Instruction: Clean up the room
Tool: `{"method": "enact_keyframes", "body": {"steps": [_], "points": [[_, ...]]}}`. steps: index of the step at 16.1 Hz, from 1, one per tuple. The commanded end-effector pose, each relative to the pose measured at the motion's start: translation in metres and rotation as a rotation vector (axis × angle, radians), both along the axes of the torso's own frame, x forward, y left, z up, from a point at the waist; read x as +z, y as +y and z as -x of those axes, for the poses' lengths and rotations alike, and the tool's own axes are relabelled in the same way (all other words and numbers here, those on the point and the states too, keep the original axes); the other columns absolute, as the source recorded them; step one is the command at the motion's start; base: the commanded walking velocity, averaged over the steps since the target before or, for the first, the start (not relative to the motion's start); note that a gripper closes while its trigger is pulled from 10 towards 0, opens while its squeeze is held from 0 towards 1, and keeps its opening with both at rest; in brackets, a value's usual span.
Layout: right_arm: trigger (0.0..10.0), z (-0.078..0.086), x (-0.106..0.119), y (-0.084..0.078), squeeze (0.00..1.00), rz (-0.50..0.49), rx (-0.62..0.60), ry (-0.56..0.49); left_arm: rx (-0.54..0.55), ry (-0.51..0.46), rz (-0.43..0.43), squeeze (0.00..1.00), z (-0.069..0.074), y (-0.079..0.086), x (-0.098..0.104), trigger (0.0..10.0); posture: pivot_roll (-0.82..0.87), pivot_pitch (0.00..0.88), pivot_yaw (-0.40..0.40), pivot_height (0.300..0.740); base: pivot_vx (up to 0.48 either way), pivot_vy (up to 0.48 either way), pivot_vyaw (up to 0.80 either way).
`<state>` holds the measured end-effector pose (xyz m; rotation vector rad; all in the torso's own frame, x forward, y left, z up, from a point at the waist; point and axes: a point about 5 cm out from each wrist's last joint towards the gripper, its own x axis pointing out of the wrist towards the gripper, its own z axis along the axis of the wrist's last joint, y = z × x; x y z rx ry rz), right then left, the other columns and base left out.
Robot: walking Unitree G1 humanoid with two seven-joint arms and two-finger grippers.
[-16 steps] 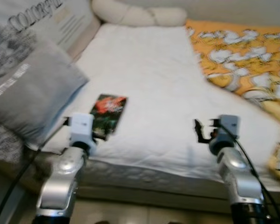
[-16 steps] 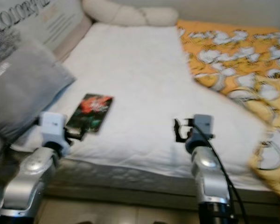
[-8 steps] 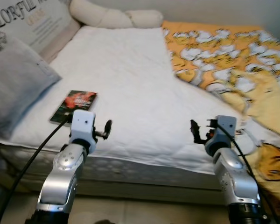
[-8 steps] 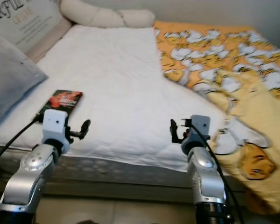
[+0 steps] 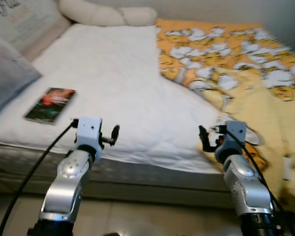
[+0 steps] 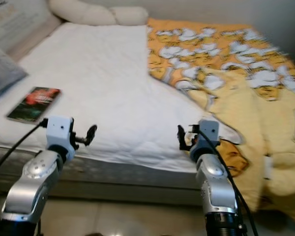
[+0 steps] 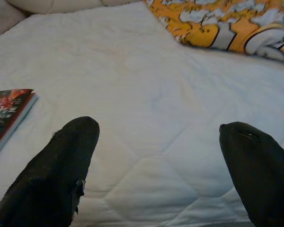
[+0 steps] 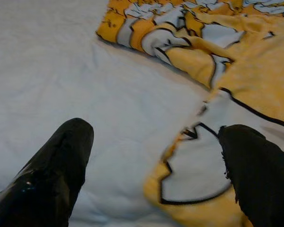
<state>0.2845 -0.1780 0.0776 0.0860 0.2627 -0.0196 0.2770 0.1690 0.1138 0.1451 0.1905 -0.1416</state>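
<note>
Both arms are hanging out in front of the bed's [image 5: 137, 162] near edge, nothing gripped. Left gripper [image 7: 156, 156] is sitting with its two black rounded fingers spread wide and released, pointing over the white quilted sheet [image 5: 113, 73], which is showing a soft diamond stitch pattern and light creases. Right gripper [image 8: 156, 161] is likewise spread apart and empty, pointing at the spot where the blanket's [image 5: 246, 64] edge is folding over onto the sheet. The blanket is looking like soft fleece, orange-yellow with white cartoon shapes outlined in black, bunched and rumpled, covering the bed's right side and draping down over the near right corner. A thin paperback book [image 5: 50, 104] is lying flat near the bed's left edge, toward the near left corner, well apart from both grippers; its cover is dark green with a red patch, and the lettering on it is too blurred to read. A grey pillow [image 5: 7, 78] is lying at the left edge, just beyond the book. A cream, tube-shaped plush cushion [image 5: 105, 15] is running along the far edge. A pale printed cushion [image 5: 19, 22] is propped at the far left corner; its dark print is cut off and unreadable. Mattress side is showing as grey textured fabric below the sheet.
</note>
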Motion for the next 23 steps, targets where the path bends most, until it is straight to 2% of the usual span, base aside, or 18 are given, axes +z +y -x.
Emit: {"method": "enact_keyframes", "body": {"steps": [1, 4, 5, 9, 23], "points": [[10.0, -0.004, 0.005, 0.007, 1.0, -0.003, 0.022, -0.022, 0.027, 0.0, -0.007, 0.0, 0.001, 0.007, -0.001, 10.0, -0.03, 0.0, 0.013, 0.74, 0.0, -0.435, 0.0], [10.0, -0.005, 0.006, 0.01, 1.0, 0.013, 0.052, -0.016, 0.046, -0.01, 0.029, 0.0, -0.001, 0.009, 0.001, 10.0, -0.03, 0.0, 0.013, 0.74, 0.0, 0.0, 0.0], [10.0, -0.005, 0.005, 0.013, 0.0, 0.026, 0.077, -0.012, 0.027, -0.009, 0.027, 0.0, -0.001, 0.008, 0.001, 10.0, -0.03, 0.0, 0.012, 0.74, 0.0, 0.0, 0.0], [10.0, -0.005, 0.004, 0.019, 0.0, 0.036, 0.106, -0.008, 0.018, -0.013, 0.04, 0.0, -0.001, 0.008, 0.001, 10.0, -0.03, 0.0, 0.011, 0.74, 0.0, 0.0, 0.0], [10.0, -0.006, 0.003, 0.023, 0.0, 0.04, 0.136, -0.004, 0.003, -0.02, 0.048, 0.0, -0.002, 0.008, 0.002, 10.0, -0.03, 0.0, 0.014, 0.74, 0.299, 0.0, 0.0]]}}
